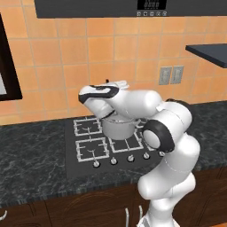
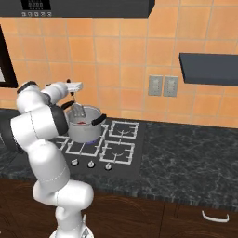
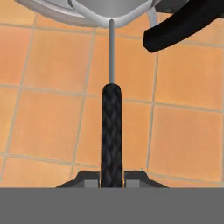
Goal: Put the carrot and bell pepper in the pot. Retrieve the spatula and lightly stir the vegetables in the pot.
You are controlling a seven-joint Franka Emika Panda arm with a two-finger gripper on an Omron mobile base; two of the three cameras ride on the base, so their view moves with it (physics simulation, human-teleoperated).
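My gripper [image 2: 74,88] hangs above the pot [image 2: 85,130], shut on the spatula's dark handle [image 3: 111,135]. The spatula [image 2: 76,108] slants down from the fingers, and its pale slotted blade reaches inside the pot. The steel pot [image 1: 118,128] stands on the centre burner of the stove, and one of its black side handles [image 3: 188,22] shows in the hand view. A small red lump, the bell pepper [image 2: 82,123], lies on the pot's floor. The carrot is hidden inside the pot. In the left base view my gripper [image 1: 116,84] sits over the pot behind my forearm.
The black stove [image 2: 116,144] has five grated burners and a row of knobs [image 1: 130,158] along its front. An orange tiled wall with two outlets [image 2: 162,86] runs behind it. A dark shelf [image 2: 209,69] juts out at the right. Dark stone counter [image 2: 195,158] lies on both sides.
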